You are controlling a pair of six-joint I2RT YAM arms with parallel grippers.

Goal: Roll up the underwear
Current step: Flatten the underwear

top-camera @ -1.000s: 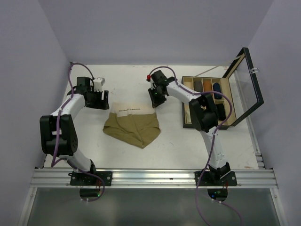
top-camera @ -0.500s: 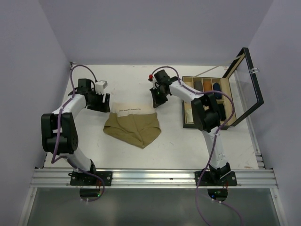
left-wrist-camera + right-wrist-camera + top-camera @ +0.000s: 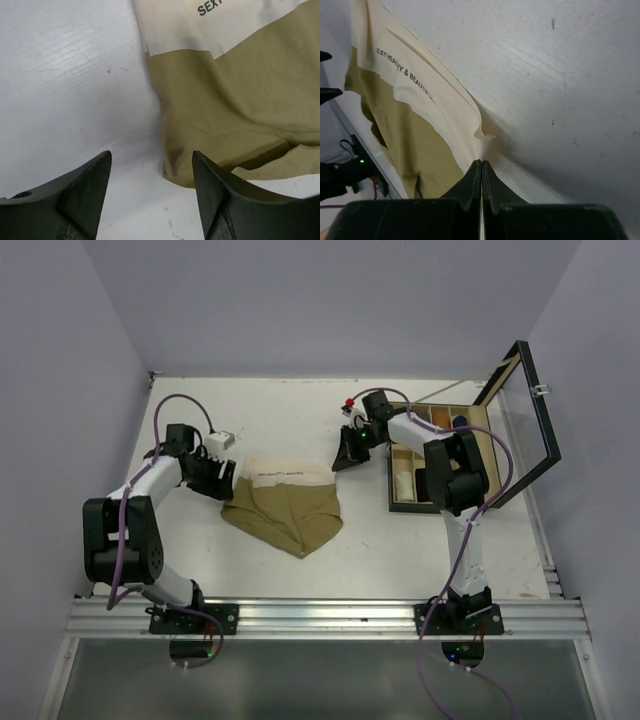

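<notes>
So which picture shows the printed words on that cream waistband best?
The right wrist view: the lettering runs along the waistband close up and mostly legible. The left wrist view catches only a few letters at its top edge; the top view shows just a tiny dark line.

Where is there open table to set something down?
Bare table along the far edge behind the underwear, and the near strip before the arm bases. Crowded mid-table: left gripper and right gripper at the underwear's sides, box on the right.
</notes>
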